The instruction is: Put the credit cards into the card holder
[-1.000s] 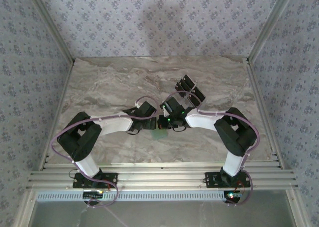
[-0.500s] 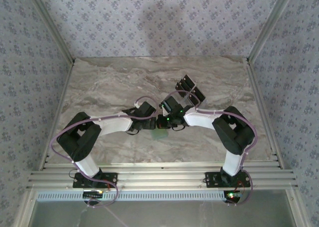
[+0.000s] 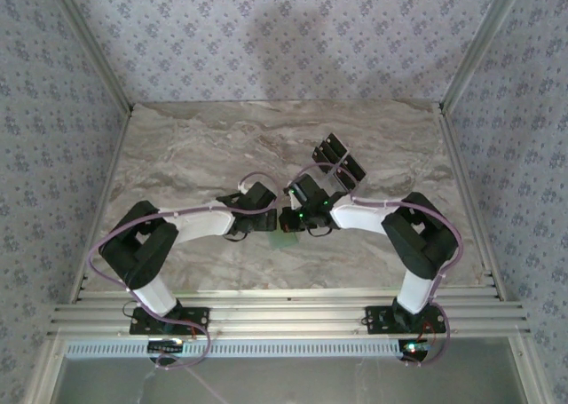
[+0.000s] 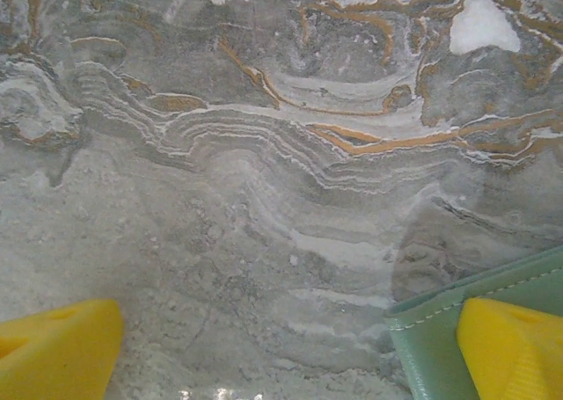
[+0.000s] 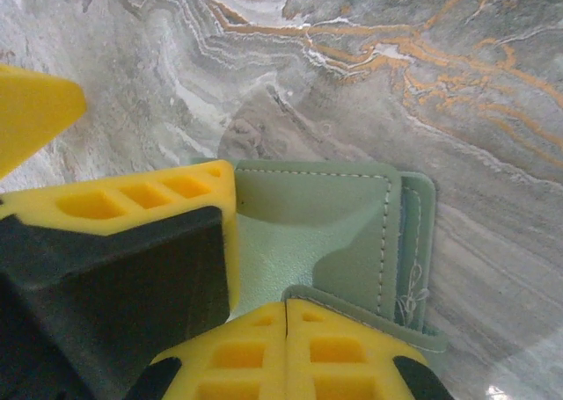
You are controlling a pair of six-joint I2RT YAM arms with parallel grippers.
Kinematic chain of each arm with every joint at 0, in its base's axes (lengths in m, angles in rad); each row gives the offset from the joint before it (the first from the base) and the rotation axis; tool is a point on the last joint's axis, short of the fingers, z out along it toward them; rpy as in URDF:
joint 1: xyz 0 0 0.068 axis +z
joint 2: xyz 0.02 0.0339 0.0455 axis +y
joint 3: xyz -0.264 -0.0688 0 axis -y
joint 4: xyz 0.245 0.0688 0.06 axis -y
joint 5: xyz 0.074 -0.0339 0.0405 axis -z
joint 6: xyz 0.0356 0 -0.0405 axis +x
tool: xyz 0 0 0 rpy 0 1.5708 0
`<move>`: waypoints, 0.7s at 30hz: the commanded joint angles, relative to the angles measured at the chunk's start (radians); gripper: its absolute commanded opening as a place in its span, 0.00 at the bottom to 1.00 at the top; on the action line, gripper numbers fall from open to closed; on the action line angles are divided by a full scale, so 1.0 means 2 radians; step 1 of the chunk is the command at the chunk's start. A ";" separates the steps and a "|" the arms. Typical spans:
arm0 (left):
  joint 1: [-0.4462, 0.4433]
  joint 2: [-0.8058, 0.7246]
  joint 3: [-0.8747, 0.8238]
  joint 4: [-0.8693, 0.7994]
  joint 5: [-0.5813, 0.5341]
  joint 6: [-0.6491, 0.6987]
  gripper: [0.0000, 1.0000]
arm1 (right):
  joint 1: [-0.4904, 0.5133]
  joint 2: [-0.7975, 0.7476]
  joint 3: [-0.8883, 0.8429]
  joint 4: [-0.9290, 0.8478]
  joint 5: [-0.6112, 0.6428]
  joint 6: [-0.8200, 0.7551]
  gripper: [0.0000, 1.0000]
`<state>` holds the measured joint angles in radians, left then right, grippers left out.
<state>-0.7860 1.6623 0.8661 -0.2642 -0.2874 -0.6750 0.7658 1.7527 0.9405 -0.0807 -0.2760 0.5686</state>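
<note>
The pale-green card holder (image 5: 334, 215) lies open on the marble, its inner pocket facing up, and peeks out between the two wrists (image 3: 284, 241). My right gripper (image 5: 288, 305) is shut, and the holder's near flap (image 5: 369, 316) curls against its yellow fingertips. My left gripper (image 4: 286, 319) stands wide open over the holder's left edge (image 4: 431, 334). One of its yellow fingers (image 5: 132, 202) rests on the holder and the other (image 4: 57, 347) is over bare marble. The black credit cards (image 3: 338, 162) lie fanned behind the right wrist, apart from both grippers.
The marble table top (image 3: 195, 155) is walled by patterned panels on three sides. An aluminium rail (image 3: 284, 320) runs along the near edge, where both arm bases are bolted.
Both arms have shifted only very slightly over the card holder. The left gripper stays open and the right stays shut.
</note>
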 commanded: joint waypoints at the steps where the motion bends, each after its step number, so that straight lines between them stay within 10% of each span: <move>1: -0.007 0.012 -0.022 -0.041 0.019 0.004 0.98 | 0.008 0.006 -0.023 -0.078 0.010 -0.030 0.00; 21: -0.007 0.023 -0.032 -0.029 0.024 0.001 0.98 | 0.025 0.035 -0.013 -0.108 0.017 -0.038 0.00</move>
<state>-0.7864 1.6623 0.8494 -0.2379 -0.2852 -0.6823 0.7982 1.7653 0.9695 -0.1257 -0.2134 0.4969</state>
